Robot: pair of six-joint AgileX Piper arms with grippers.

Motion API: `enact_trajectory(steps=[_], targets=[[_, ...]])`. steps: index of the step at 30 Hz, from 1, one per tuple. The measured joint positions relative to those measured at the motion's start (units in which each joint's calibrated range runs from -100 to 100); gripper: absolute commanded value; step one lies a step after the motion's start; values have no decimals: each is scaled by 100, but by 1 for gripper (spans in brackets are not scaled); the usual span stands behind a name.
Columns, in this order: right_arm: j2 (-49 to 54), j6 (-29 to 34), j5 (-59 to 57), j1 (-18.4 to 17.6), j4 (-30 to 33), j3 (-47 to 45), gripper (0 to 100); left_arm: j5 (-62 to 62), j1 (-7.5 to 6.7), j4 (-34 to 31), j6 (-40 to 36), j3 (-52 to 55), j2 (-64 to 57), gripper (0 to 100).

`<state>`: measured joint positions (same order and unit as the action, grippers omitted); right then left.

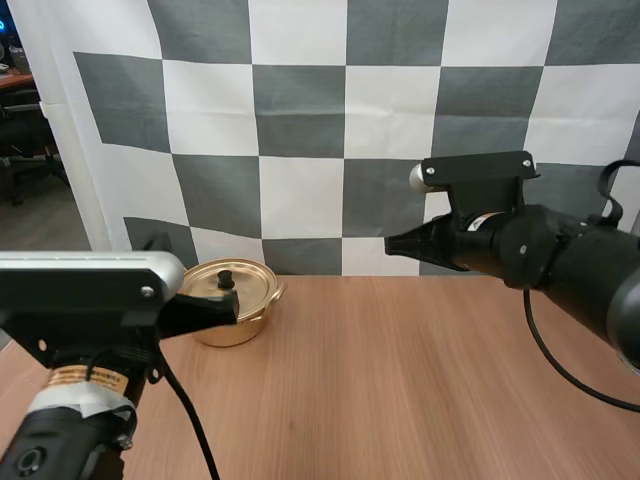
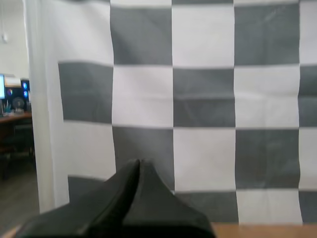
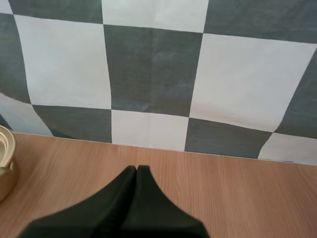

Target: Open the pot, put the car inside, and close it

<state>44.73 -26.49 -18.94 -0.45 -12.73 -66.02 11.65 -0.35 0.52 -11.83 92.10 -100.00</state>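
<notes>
Pot [image 1: 250, 320] is sitting on the table [image 1: 400, 380] with its lid [image 1: 248, 282] resting in place. Left gripper [image 1: 232, 308] is hovering at the pot's near side, fingers pressed together into one dark wedge. Right gripper [image 1: 390, 243] is hanging well to the right of the pot, above the table, its fingers likewise lying together on nothing.

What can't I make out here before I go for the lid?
- High view: the pot's left side is hidden behind the left gripper.
- High view: the lid is on, so the pot's inside is hidden.
- Right wrist view: the pot is cut off by the frame edge; just a slice of rim and wall shows.
- High view: the table beneath the left arm is hidden by it.
</notes>
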Motion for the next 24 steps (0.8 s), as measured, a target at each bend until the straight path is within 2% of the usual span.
enact_trajectory(steps=[4,9,19,24], targets=[[508,13,1029,0,-50,-797,0,1066,0,35,0,664,0,0],[1315,13,1947,0,-51,-1675,0,1810,0,48,0,790,0,0],[2792,-1,1986,0,-51,-3068,0,1595,0,48,0,790,0,0],[3591,-1,1894,0,-61,-3398,0,1595,0,48,0,790,0,0]])
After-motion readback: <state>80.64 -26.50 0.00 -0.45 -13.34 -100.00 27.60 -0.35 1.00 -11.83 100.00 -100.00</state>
